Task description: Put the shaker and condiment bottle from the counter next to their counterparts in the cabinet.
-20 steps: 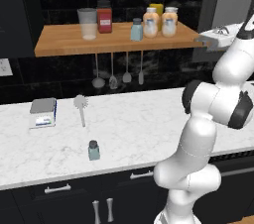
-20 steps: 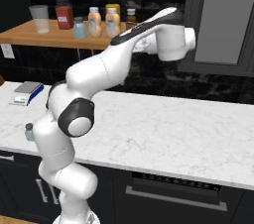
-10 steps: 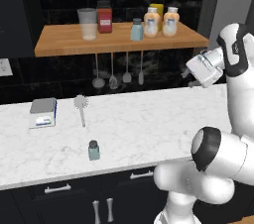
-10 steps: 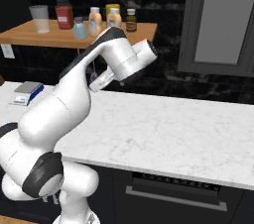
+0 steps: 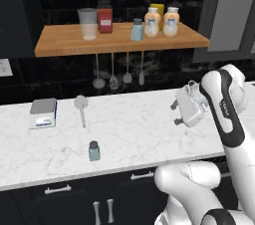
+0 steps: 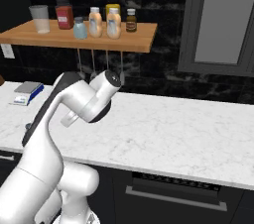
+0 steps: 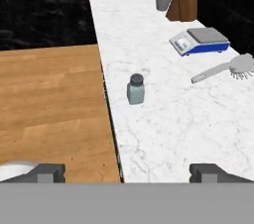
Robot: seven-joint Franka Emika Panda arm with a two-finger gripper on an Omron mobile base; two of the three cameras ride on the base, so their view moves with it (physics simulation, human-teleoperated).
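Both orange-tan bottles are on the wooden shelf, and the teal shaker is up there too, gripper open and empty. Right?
Not quite. The teal shaker stands on the counter, near its front edge; the left base view shows it, and so does the hand view. The shaker on the shelf is the paler blue one. Both orange-tan bottles are on the shelf, and the gripper is open and empty.

You can't read the labels on the two orange-tan bottles (image 5: 161,22) on the shelf (image 5: 64,45); they're too small. In the right base view the arm hides most of the shaker (image 6: 28,127). The hand view's right edge clips the dish brush (image 7: 229,69).
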